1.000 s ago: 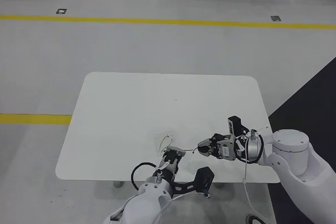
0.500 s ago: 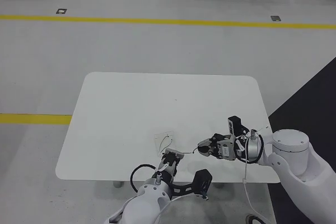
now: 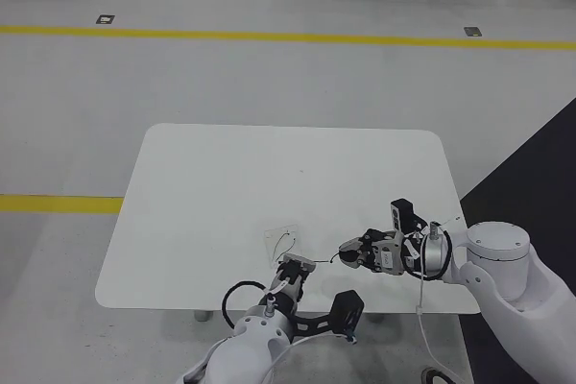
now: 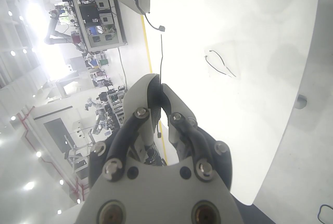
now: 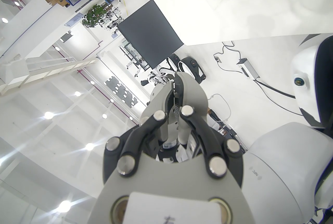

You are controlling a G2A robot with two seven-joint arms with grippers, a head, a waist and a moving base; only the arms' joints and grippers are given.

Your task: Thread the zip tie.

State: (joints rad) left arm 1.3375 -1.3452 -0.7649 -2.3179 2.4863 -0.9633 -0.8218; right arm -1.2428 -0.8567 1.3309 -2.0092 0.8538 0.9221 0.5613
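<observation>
**Top view.** A flat clear tray (image 3: 273, 233) sits on the white table (image 3: 202, 192), a little toward 6 o'clock from the table's middle. Spare black ties (image 3: 286, 237) lie loose in it. The left gripper (image 3: 295, 266) is just beside the tray at about 5 o'clock, over the table's near edge. The right gripper (image 3: 347, 255) is near it, at 3 o'clock. The zip tie (image 3: 319, 259) is a thin black line held in the air between them, its long axis running from 9 to 3 o'clock.

**Left wrist view.** The tray holds two thin, curved ties lying flat and close together. The left gripper's fingers are pressed together on the zip tie's strap. The strap stands straight out of the pinch and points at the right gripper, and a short stretch hangs out behind the pinch. Its tip ends right at a small square head (image 4: 161, 28). The head hangs on a short curved piece from the right gripper's closed fingertips. Whether the tip has entered the head cannot be told.

**Right wrist view.** The tray lies on the table beyond the gripper, with two ties side by side in it. The right gripper's fingers are pressed together, and what they pinch is hidden between the pads.
</observation>
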